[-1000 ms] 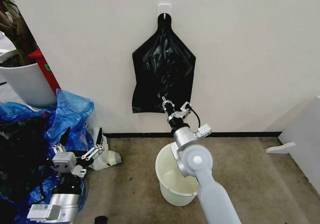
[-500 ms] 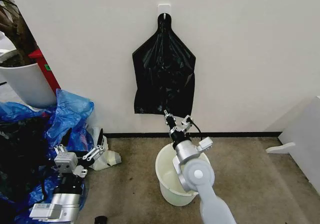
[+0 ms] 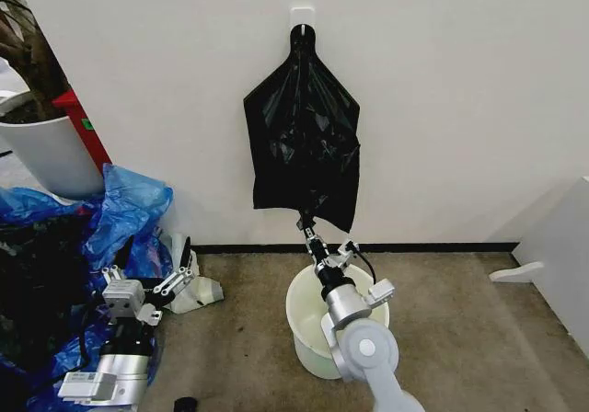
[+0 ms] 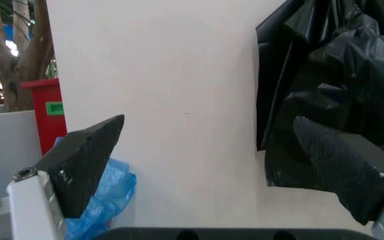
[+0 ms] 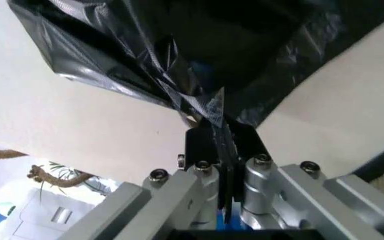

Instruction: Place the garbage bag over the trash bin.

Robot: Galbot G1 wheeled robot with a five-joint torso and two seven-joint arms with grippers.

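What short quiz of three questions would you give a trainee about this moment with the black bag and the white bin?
1. True or false: the garbage bag hangs from a wall hook.
2. What does the right gripper hold? A) bin rim B) bag's bottom edge C) nothing
3. Fill in: the left gripper is ____, beside the blue bags.

Key: 1 true. 2 B, above the trash bin. 3 open.

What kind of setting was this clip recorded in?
Probably an indoor corner of an office or lab set up for testing: a plain white wall with a hook holding the bag, a carpeted floor with the bin, and a potted tree beside blue bags.
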